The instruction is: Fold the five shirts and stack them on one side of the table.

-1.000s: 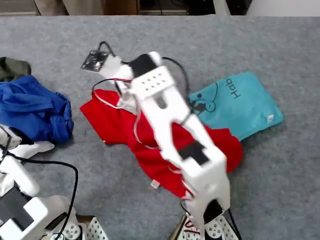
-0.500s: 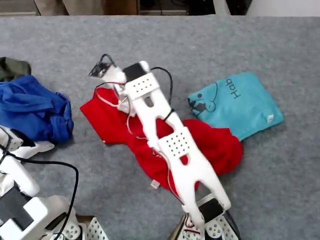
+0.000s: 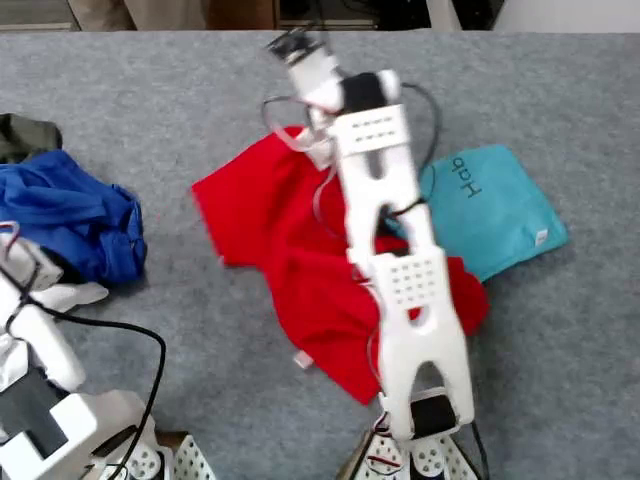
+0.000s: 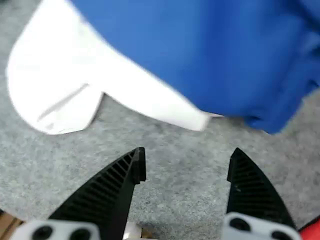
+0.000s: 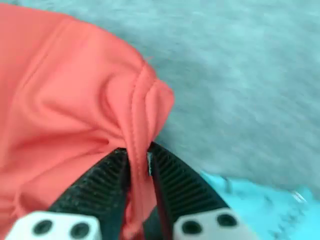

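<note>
A red shirt (image 3: 290, 250) lies spread across the middle of the grey table. My right gripper (image 5: 139, 160) is shut on a bunched edge of the red shirt (image 5: 75, 110), holding it near the table's far side (image 3: 305, 140). A folded teal shirt (image 3: 490, 205) lies to the right of the arm. A crumpled blue shirt (image 3: 65, 215) sits at the left, with a white shirt (image 3: 60, 295) under its near edge. My left gripper (image 4: 187, 167) stands open over bare table, just short of the white shirt (image 4: 65, 85) and blue shirt (image 4: 210, 55).
A dark green garment (image 3: 22, 135) lies at the far left edge behind the blue shirt. A black cable (image 3: 110, 330) runs by the left arm's base. Open grey table (image 3: 560, 100) stretches at the far right.
My right gripper has swung from the left toward the table's far side, dragging the red shirt's edge with it, so the shirt now lies more spread out. The left arm shifted slightly.
</note>
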You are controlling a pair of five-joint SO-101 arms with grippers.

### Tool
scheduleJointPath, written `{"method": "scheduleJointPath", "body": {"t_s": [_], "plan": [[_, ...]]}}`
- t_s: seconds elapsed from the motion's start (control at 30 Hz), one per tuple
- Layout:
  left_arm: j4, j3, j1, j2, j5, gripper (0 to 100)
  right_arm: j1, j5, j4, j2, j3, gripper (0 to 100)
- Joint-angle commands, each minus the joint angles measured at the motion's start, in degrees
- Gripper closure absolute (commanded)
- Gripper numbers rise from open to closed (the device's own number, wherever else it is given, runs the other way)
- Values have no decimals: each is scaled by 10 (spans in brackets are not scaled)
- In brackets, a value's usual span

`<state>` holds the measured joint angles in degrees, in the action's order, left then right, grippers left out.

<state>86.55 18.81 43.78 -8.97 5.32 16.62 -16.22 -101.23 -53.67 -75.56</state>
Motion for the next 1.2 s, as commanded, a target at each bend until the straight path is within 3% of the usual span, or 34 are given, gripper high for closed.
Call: {"method": "scheduleJointPath", "body": {"t_s": [0.0,0.33,0.7,0.8,0.97,1.17], "plan": [[-4,-4,-66,-3,-2,729,-65,4,-11,106,39,993],[-9,-8,-324,-3,-1,726,-230,2,-8,119,115,993],[-6,11,-644,-2,-10,728,-241,7,106,51,204,993],[-10,55,-713,-2,-55,728,-244,28,136,30,204,993],[-90,156,-808,-2,-112,728,-244,73,185,-2,204,993],[-114,165,-841,-2,-150,725,-252,79,227,-21,205,993]]}}
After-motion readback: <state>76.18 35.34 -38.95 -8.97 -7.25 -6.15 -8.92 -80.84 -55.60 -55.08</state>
